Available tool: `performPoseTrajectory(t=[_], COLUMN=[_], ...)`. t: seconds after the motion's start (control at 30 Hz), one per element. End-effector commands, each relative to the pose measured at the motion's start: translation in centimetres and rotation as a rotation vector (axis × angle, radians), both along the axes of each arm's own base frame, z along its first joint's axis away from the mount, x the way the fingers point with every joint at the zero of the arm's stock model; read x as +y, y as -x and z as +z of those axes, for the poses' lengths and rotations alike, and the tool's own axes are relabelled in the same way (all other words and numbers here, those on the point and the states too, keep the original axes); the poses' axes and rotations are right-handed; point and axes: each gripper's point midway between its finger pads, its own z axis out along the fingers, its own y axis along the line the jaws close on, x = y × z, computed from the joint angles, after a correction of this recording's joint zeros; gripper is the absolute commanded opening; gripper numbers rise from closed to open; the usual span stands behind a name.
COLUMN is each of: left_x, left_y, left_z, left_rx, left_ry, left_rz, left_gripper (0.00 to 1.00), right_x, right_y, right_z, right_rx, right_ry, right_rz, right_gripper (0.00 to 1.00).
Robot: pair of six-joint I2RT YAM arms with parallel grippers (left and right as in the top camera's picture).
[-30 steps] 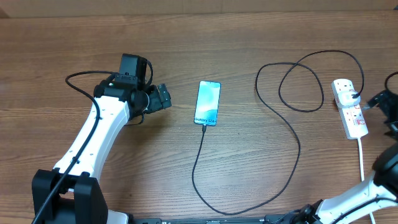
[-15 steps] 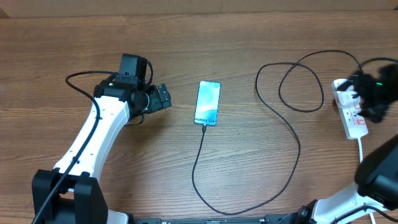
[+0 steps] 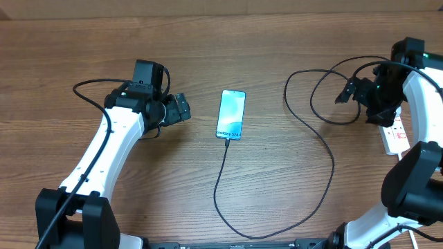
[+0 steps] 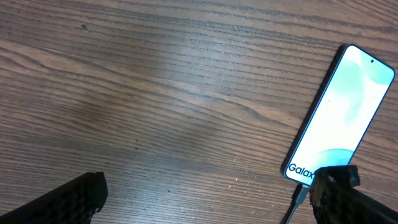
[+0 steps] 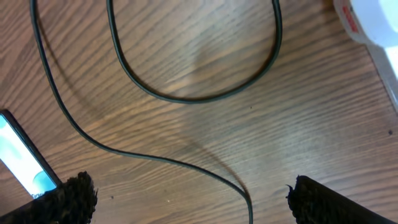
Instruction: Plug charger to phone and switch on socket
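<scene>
The phone (image 3: 231, 114) lies screen-up and lit at the table's middle, also in the left wrist view (image 4: 341, 118). The charger (image 3: 325, 149) is a thin black cable whose tip (image 4: 301, 194) sits at the phone's lower edge. It runs down, round to the right and up into loops. The socket (image 3: 396, 138) lies at the far right, its upper part hidden under my right arm. My left gripper (image 3: 181, 108) is open just left of the phone. My right gripper (image 3: 349, 90) hangs open above the cable loops (image 5: 199, 93), with nothing between its fingers.
The left arm's own black cable (image 3: 86, 93) arcs over the wood at the left. A corner of the socket (image 5: 372, 18) shows at the top right of the right wrist view. The right arm's base (image 3: 415, 187) stands at the lower right.
My right arm has swung in from the right edge, passed over the socket and now hovers left of it above the cable loops. The left arm, phone and cable have not moved.
</scene>
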Motion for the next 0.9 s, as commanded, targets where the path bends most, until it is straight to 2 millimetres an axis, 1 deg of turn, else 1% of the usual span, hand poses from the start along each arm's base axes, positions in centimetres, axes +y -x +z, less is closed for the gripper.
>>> performPoseTrajectory(t=[0.0, 0.27, 0.43, 0.87], left_x=[0.0, 0.0, 0.0, 0.0], left_y=[-0.1, -0.1, -0.1, -0.1], left_z=[0.7, 0.7, 0.7, 0.7], left_rx=[-0.025, -0.024, -0.024, -0.024], left_ry=[-0.01, -0.01, -0.01, -0.01], left_rz=[-0.006, -0.006, -0.006, -0.006], left_gripper=[0.99, 1.0, 1.0, 1.0], right_x=[-0.4, -1.0, -1.2, -1.3], right_y=[-0.4, -2.5, -3.4, -3.6], right_z=[0.2, 0.5, 0.7, 0.8], right_rx=[-0.029, -0.114, -0.154, -0.163], right_ry=[0.026, 0.051, 0.063, 0.065], right_rz=[0.008, 0.007, 0.007, 0.007], right_gripper=[1.0, 1.0, 1.0, 1.0])
